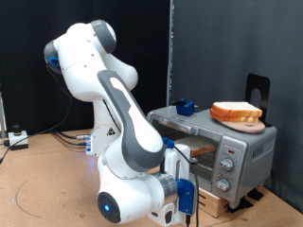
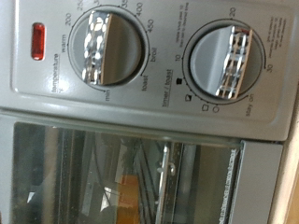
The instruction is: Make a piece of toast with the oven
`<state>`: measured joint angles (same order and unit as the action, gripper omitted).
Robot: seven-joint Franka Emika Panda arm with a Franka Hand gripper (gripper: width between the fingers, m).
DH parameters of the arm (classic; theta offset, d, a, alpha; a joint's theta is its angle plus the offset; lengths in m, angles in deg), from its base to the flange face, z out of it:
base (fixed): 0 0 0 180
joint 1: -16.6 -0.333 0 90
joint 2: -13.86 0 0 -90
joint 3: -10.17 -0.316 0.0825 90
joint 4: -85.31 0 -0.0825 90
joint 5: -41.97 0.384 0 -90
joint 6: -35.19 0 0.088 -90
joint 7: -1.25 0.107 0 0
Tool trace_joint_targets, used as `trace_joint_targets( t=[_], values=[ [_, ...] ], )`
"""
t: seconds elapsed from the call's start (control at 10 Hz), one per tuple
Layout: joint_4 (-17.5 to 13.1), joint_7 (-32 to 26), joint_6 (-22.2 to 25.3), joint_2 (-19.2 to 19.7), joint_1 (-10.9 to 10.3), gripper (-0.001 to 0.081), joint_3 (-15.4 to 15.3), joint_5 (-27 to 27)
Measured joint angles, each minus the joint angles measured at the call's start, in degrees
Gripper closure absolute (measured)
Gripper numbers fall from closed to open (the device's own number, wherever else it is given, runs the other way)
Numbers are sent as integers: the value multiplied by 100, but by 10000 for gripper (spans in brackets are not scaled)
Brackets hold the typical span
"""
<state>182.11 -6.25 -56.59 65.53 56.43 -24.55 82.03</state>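
Observation:
The silver-grey oven (image 1: 248,147) stands at the exterior view's right with its glass door (image 2: 84,177) shut. Behind the glass is a tan shape (image 2: 126,191), probably the piece of toast on the wire rack. Two stacked bread slices lie on a round wooden plate (image 1: 248,123) on top of the oven. My gripper (image 1: 188,176) is low in front of the oven, close to its door and knob panel. The wrist view shows two round knobs (image 2: 103,47) (image 2: 220,58) and a red lamp (image 2: 38,41) very near. No fingers show in it.
A small blue object (image 1: 185,106) and a black stand (image 1: 256,90) sit on and behind the oven top. The oven rests on wooden blocks (image 1: 213,200). Cables (image 1: 47,140) and a white box (image 1: 17,139) lie on the table at the exterior view's left.

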Motion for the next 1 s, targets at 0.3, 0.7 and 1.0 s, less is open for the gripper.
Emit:
trace_joint_targets(
  t=[0.3, 0.7, 1.0],
  values=[
    [-204, -19, -45, 195, -137, -2, -8, 8],
    [-407, -16, -211, 446, -375, -2, -9, 9],
    [-420, -16, -233, 525, -583, -2, -16, 6]
  ],
)
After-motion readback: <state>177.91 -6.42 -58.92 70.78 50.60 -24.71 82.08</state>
